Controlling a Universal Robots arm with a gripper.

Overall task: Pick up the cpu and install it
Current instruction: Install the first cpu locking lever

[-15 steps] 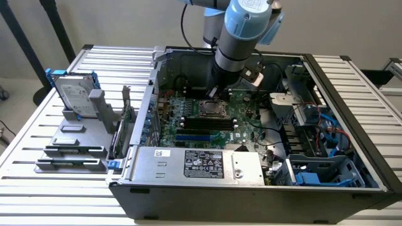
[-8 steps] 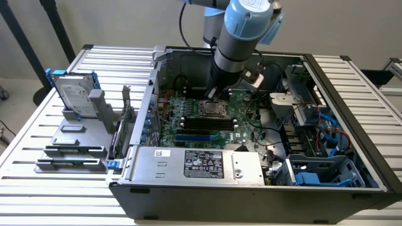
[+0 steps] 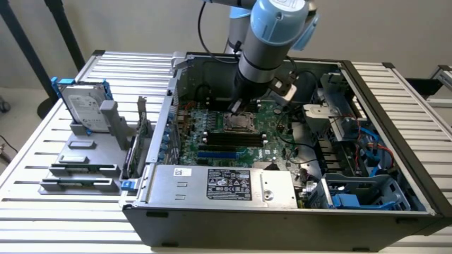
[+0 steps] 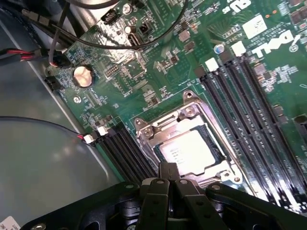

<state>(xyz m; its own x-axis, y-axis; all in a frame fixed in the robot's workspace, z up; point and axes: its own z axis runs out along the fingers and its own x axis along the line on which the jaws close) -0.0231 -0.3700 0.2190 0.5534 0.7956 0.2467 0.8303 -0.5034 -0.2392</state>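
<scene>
The cpu (image 4: 189,151) is a small square chip with a silver-grey top, lying flat inside the metal socket frame (image 4: 192,112) on the green motherboard (image 4: 158,62). My gripper (image 4: 169,167) is shut, its two black fingers pressed together with the tips just over the near edge of the cpu. I cannot tell whether the tips touch the chip. In the exterior view the gripper (image 3: 236,108) reaches down at a tilt into the open computer case (image 3: 282,222), right above the socket (image 3: 240,124).
Black memory slots (image 4: 249,110) flank the socket on both sides. Loose cables (image 4: 57,48) and a coin battery (image 4: 82,75) lie further out on the board. Outside the case, a hard drive in a blue bracket (image 3: 83,106) and memory sticks (image 3: 81,182) stand on a grey holder.
</scene>
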